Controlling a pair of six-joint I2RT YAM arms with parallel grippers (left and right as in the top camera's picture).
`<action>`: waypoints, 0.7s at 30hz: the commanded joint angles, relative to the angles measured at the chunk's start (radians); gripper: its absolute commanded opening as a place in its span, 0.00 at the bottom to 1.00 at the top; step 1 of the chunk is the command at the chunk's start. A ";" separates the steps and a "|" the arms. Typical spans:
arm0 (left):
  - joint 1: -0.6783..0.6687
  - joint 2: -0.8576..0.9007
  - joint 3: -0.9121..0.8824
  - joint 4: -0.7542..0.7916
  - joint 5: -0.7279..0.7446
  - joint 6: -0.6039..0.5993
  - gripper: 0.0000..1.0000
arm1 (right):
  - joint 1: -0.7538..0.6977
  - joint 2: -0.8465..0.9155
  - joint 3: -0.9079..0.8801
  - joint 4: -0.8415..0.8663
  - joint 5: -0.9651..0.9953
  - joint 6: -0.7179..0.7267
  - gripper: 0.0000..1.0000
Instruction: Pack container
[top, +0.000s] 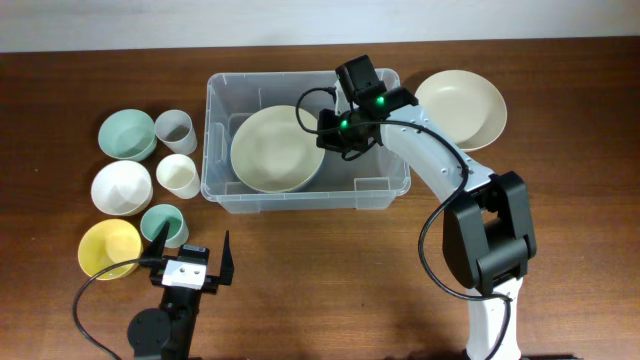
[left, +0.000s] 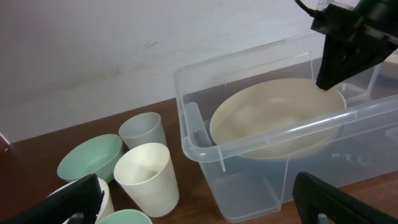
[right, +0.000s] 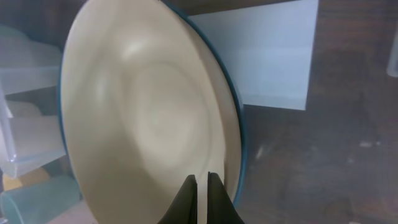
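The container (top: 300, 203) is a large clear tub at the middle back of the table. A big cream plate (top: 275, 148) with a blue underside leans tilted in its left half. My right gripper (top: 328, 135) reaches down into the tub and is shut. In the right wrist view its fingertips (right: 201, 180) sit over the plate (right: 143, 118) just inside its right rim, with nothing visible between them. The tub's white label (right: 273, 56) shows beyond the plate. My left gripper (top: 195, 248) stands open near the front left, holding nothing, in front of the tub (left: 261, 134).
A second cream plate (top: 462, 108) lies right of the tub. Left of the tub stand a mint bowl (top: 127, 133), a grey cup (top: 173, 129), a cream cup (top: 178, 175), a white bowl (top: 121, 187), a teal cup (top: 162, 224) and a yellow bowl (top: 108, 248).
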 joint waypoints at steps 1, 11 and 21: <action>0.006 -0.006 -0.006 -0.001 -0.004 0.008 1.00 | 0.004 0.007 -0.006 -0.003 0.032 -0.014 0.04; 0.006 -0.006 -0.006 -0.001 -0.004 0.008 1.00 | 0.004 0.007 -0.007 -0.007 0.049 -0.014 0.04; 0.006 -0.006 -0.006 -0.001 -0.004 0.008 1.00 | 0.004 0.007 -0.008 -0.034 0.092 -0.014 0.04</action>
